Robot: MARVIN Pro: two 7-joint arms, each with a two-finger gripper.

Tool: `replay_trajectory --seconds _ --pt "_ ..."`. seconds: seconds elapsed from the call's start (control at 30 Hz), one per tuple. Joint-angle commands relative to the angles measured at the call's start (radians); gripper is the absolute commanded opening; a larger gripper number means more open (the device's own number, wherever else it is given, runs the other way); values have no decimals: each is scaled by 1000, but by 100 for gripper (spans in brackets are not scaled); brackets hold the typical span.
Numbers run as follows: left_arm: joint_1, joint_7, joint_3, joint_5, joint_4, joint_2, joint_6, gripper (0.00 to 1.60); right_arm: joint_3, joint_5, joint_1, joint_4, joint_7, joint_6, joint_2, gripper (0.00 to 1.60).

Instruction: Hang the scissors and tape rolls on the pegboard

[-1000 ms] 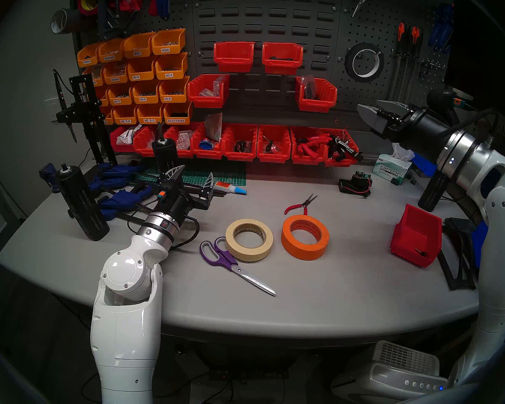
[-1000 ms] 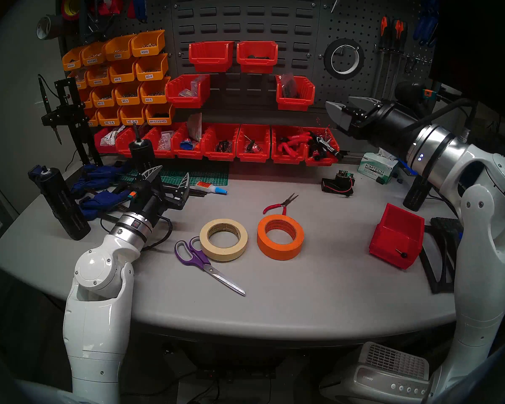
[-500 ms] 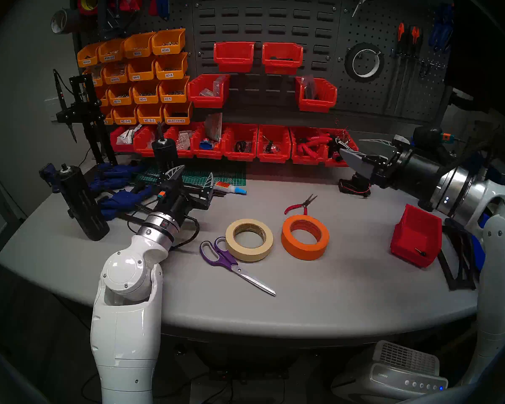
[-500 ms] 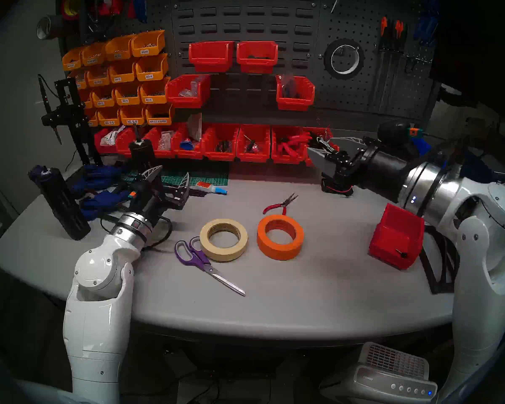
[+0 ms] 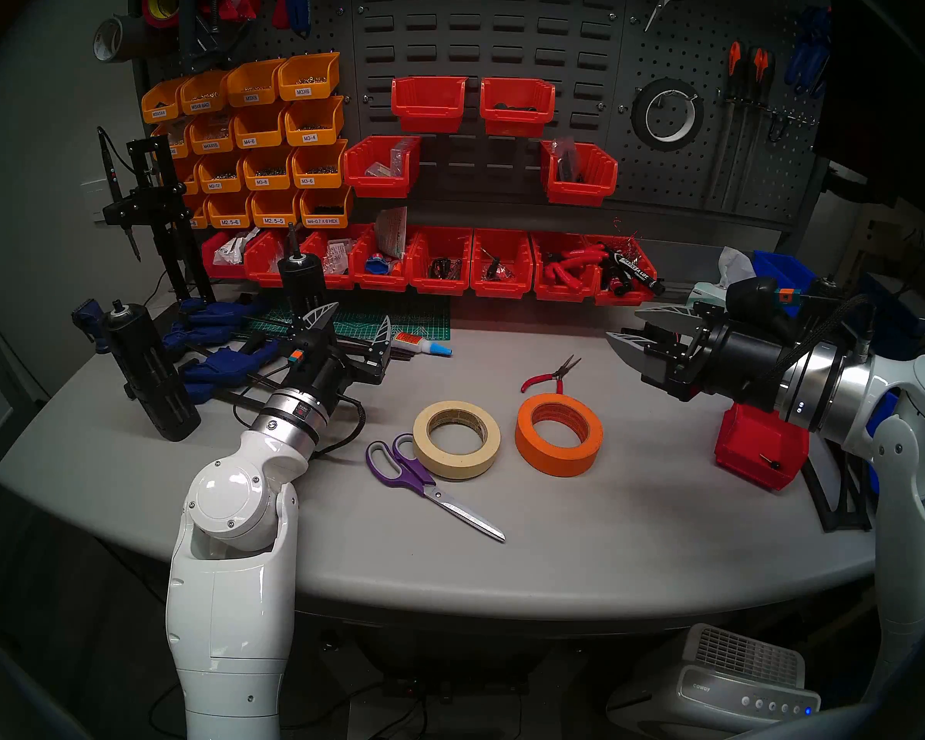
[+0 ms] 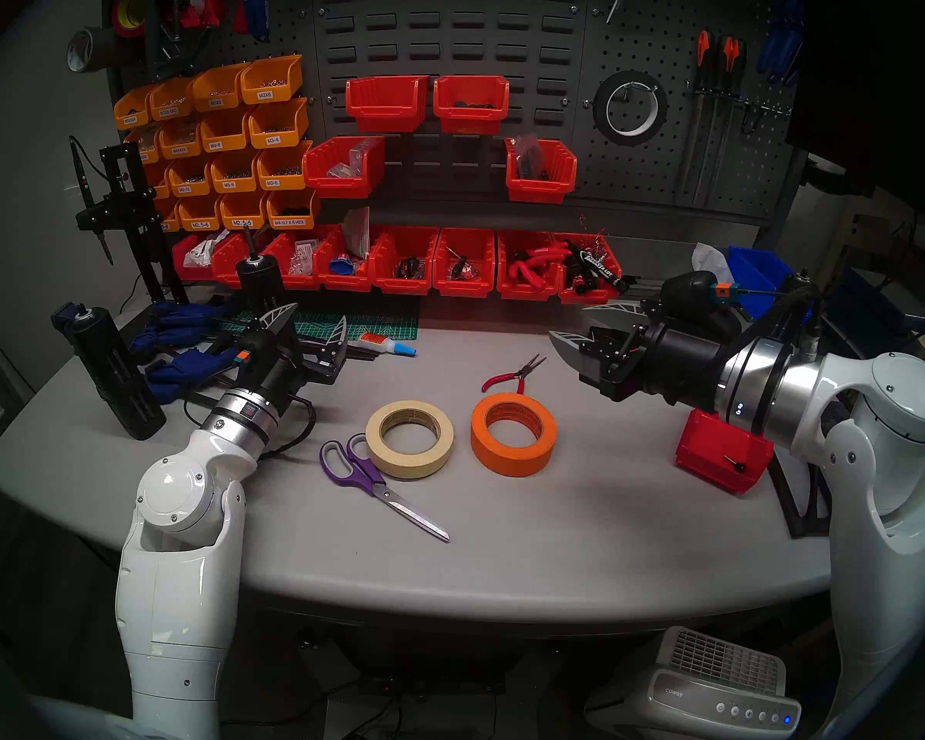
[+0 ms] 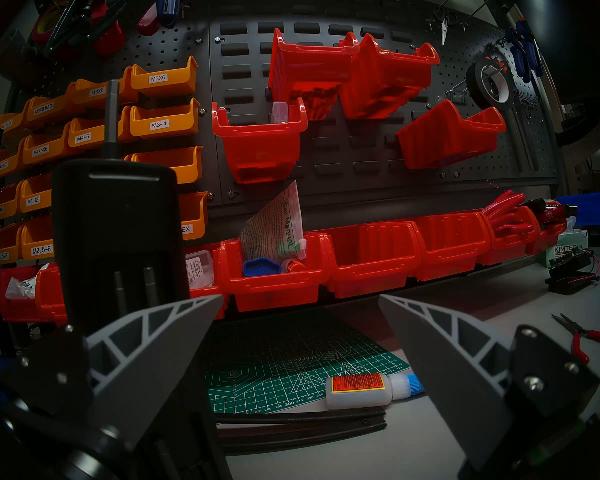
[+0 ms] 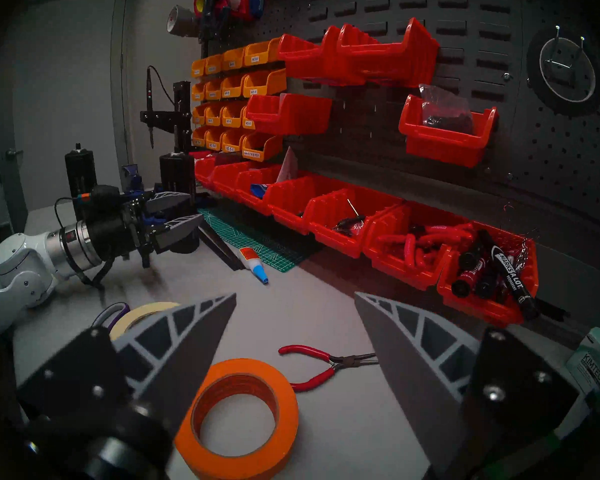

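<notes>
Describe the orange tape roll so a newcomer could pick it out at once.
Start at the grey table in front of the tool wall. Near its middle, two tape rolls lie flat side by side; the orange tape roll is the one nearer the right pincer. Its neighbour is the cream roll, and red-handled pliers lie just behind it.

Glossy metal scissors [image 5: 433,485] blades, seemingly.

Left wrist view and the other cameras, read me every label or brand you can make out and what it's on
"M3X6", "M3-4", "M4-6", "M2.5-6": yellow bins
"User Manual": folded leaflet
"KIMTECH": tissue box
"MARKS-A-LOT": black marker
"coway": air purifier
Glue bottle label, cutting mat numbers: mostly too small.
</notes>
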Motion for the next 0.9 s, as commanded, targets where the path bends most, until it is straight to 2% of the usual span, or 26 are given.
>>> replay_trajectory --seconds 0.0,0.2,0.47,0.87 --pt "0 0 0 0 0 0 -7 160 -25 -15 2 -10 5 -4 27 126" --pt "0 0 0 0 0 0 -8 160 -47 -50 -23 -4 20 -12 45 125" --pt "0 0 0 0 0 0 -7 160 -70 -92 -33 10 5 -29 33 122" --pt "0 0 0 0 0 0 -8 160 -102 -128 -42 39 11 -31 49 124"
